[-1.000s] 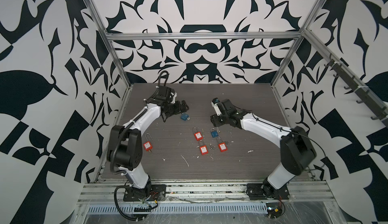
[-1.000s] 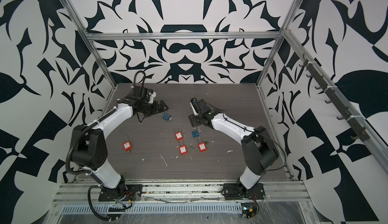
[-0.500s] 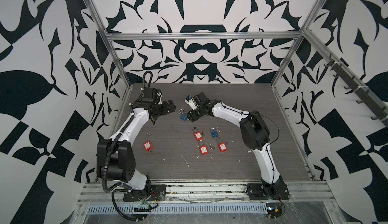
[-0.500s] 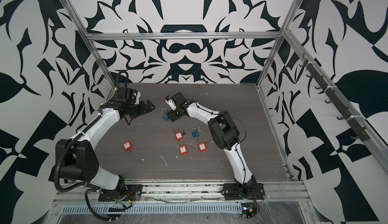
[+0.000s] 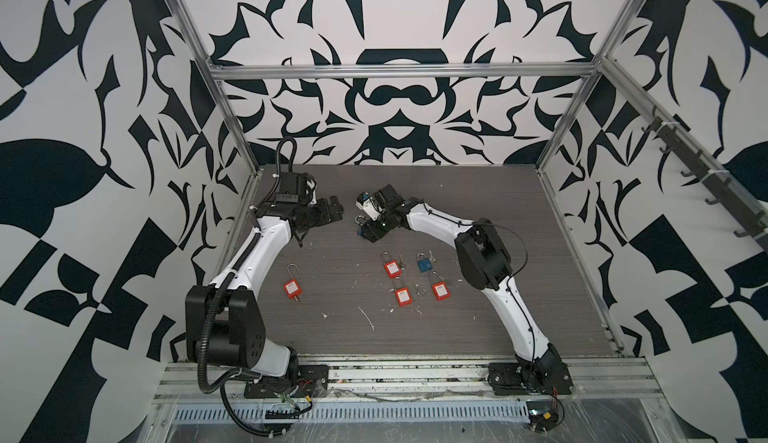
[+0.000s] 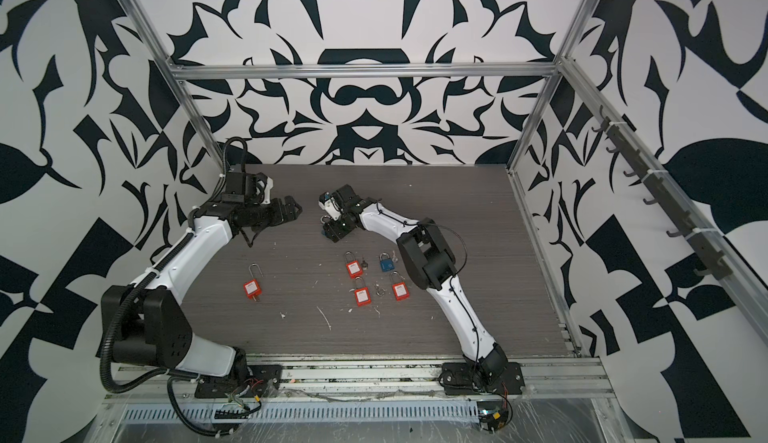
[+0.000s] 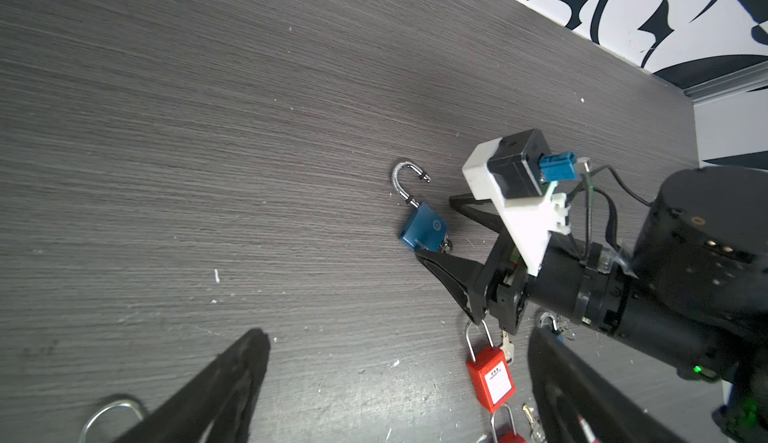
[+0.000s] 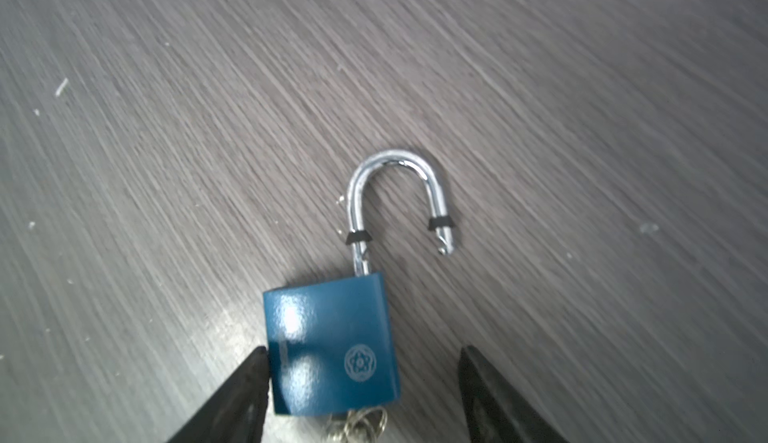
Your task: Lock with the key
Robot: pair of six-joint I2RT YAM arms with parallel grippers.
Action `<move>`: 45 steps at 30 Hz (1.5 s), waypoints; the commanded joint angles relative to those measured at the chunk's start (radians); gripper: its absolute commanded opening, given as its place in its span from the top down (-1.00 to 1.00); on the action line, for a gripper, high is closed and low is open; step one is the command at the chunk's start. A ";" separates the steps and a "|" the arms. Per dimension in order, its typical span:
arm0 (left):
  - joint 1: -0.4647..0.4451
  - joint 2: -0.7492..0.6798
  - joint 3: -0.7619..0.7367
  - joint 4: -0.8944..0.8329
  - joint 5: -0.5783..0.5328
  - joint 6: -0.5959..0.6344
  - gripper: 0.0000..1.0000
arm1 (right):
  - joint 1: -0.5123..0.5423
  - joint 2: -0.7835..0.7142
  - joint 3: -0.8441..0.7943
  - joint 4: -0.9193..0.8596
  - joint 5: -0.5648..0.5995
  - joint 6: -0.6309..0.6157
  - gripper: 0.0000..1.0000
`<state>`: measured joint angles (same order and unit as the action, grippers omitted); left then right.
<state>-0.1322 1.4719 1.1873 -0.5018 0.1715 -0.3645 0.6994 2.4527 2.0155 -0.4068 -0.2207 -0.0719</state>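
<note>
Your right gripper point(image 8: 362, 350) stands open astride the lock point(image 8: 332, 345), which lies flat, shackle point(image 8: 395, 179) sprung, keys point(image 8: 359, 422) at its base. Likely heavy, rigid, slick metal: pinch the body's flanks. Left gripper point(image 7: 397, 333) hangs nearby, open, empty.

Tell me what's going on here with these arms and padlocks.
The right gripper is at a blue padlock on the table, jaws open either side of its body, not clamped. Its shackle is swung open and keys sit at its base. The left gripper hovers nearby, open and empty. Four red padlocks and a second blue padlock lie nearer the front.
</note>
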 commanded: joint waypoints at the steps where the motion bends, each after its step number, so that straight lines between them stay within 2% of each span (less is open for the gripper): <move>1: 0.009 -0.035 -0.023 -0.007 -0.017 0.013 -0.99 | 0.016 0.003 0.050 -0.044 0.005 -0.019 -0.43; 10: 0.009 -0.037 -0.041 -0.002 -0.007 -0.013 -0.99 | 0.048 0.019 0.034 -0.071 0.090 -0.075 -0.41; 14: 0.009 -0.044 -0.063 0.014 0.007 -0.032 -1.00 | 0.049 0.019 0.020 -0.071 0.108 -0.069 -0.23; 21: 0.009 -0.054 -0.080 0.008 0.019 -0.037 -0.95 | 0.059 0.012 -0.017 -0.061 0.116 -0.089 -0.05; 25: 0.009 -0.068 -0.103 0.028 0.039 -0.021 -0.93 | 0.061 -0.093 -0.114 0.003 0.093 -0.136 0.02; 30: 0.009 -0.090 -0.118 0.080 0.090 0.072 -0.92 | 0.058 -0.248 -0.306 0.173 0.069 -0.199 0.09; 33: 0.009 -0.114 -0.141 0.155 0.139 0.121 -0.91 | 0.057 -0.341 -0.389 0.244 0.049 -0.261 0.22; 36: 0.009 -0.140 -0.187 0.269 0.220 0.178 -0.84 | 0.048 -0.420 -0.443 0.262 0.034 -0.307 0.23; 39: 0.009 -0.168 -0.245 0.387 0.268 0.228 -0.82 | 0.026 -0.495 -0.493 0.259 -0.015 -0.332 0.25; 41: 0.009 -0.179 -0.292 0.470 0.350 0.296 -0.60 | 0.001 -0.553 -0.539 0.256 -0.126 -0.356 0.26; 43: 0.007 -0.189 -0.334 0.528 0.414 0.363 -0.55 | -0.032 -0.608 -0.601 0.275 -0.248 -0.370 0.28; 45: 0.006 -0.206 -0.371 0.591 0.445 0.406 -0.56 | -0.062 -0.659 -0.660 0.295 -0.316 -0.380 0.30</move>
<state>-0.1284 1.2995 0.8547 -0.0601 0.5003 -0.0704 0.6792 1.8782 1.4078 -0.1841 -0.3634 -0.4065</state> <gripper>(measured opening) 0.778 0.483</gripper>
